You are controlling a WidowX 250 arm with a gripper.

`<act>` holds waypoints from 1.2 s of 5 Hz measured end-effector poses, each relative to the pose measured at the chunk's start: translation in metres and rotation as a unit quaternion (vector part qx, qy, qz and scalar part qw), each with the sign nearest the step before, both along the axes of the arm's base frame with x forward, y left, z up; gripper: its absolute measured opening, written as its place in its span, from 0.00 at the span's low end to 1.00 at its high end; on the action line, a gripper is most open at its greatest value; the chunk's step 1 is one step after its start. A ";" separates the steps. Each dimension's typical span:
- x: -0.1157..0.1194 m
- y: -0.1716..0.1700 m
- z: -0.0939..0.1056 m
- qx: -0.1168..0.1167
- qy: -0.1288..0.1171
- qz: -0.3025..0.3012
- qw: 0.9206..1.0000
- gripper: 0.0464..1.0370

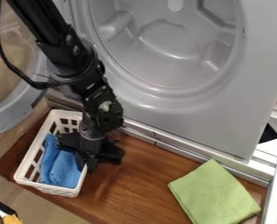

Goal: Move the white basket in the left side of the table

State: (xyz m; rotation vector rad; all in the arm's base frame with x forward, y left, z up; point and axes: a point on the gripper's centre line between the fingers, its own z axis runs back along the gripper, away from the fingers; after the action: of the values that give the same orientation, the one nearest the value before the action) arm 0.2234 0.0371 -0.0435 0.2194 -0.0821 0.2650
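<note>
The black gripper [91, 161] hangs at the right side of the white basket [27, 159], over its right rim. It holds that rim. The basket stands upright on the left part of the brown wooden table [142, 181], with slotted plastic walls. Inside it lies a folded blue cloth [63, 168]. The gripper and arm cover part of the basket's right wall and its back right corner.
A green cloth [214, 192] lies flat at the table's right. Behind the table stands a grey washing machine front [187, 124] with a round opening, and its round door [11, 114] is at the left. A metal-like ledge [190, 153] runs along the back edge.
</note>
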 end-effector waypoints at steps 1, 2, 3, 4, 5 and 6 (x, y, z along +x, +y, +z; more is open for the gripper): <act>-0.004 -0.003 0.012 -0.005 -0.007 0.019 1.000 0.05; -0.006 -0.022 0.031 -0.017 -0.007 0.014 1.000 0.05; -0.009 -0.044 0.050 -0.035 -0.019 0.007 0.999 0.05; -0.006 -0.075 0.051 -0.057 -0.020 -0.022 0.998 0.05; 0.003 -0.122 0.046 -0.078 -0.027 -0.076 0.994 0.05; 0.008 -0.159 0.046 -0.087 -0.036 -0.123 0.988 0.05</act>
State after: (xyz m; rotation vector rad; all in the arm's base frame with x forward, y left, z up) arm 0.2314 -0.1222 0.0026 0.0253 -0.1563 0.0325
